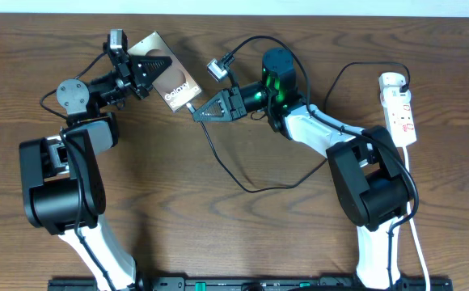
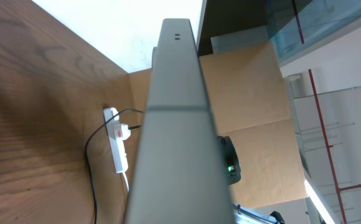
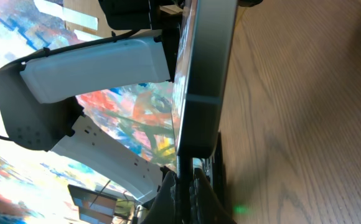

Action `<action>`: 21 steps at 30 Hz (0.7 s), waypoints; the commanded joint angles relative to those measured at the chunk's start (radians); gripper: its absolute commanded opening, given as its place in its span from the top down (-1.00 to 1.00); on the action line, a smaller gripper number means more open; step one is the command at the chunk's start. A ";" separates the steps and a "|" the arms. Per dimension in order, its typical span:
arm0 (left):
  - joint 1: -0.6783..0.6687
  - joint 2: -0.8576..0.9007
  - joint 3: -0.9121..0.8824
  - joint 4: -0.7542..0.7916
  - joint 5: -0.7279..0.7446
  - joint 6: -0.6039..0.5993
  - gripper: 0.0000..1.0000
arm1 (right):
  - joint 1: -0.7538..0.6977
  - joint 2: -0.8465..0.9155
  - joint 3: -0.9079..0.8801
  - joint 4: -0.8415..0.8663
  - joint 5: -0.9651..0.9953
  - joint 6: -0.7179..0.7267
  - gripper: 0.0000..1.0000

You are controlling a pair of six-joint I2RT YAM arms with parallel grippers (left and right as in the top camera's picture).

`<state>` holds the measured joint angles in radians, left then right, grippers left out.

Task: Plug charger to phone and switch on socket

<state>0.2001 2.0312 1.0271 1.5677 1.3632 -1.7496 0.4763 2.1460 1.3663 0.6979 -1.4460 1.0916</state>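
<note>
Phone [image 1: 178,81] "Galaxy" (partly readable) | left hand [image 1: 158,69] clamps it | right hand [image 1: 196,113] pinches charger [image 1: 260,191]

phone [image 1: 174,81] is held up far left-centre above the table [image 1: 218,242], angled, btwn the two grippers: left gripper [image 1: 147,71] on its left side, right gripper [image 1: 196,113] at its near-right short end. socket [image 1: 402,117] lies well apart to the right, by the table's right edge, lengthwise front to back. charger [image 1: 393,81] adapter is on the socket's far end. its cable runs left past the right arm, loops on the table nearer the robot, then goes back up to the right gripper at the phone's end.
</note>
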 commanded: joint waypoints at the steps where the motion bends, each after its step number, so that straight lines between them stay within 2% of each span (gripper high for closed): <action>1: -0.005 -0.019 0.011 0.019 0.040 0.021 0.85 | 0.009 0.001 0.013 0.001 0.015 -0.015 0.98; 21: -0.003 -0.019 0.011 0.019 0.058 0.029 0.85 | 0.009 0.001 0.013 0.001 0.015 -0.016 0.98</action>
<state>0.2001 2.0312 1.0271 1.5677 1.3891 -1.7462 0.4767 2.1460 1.3663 0.6968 -1.4651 1.0916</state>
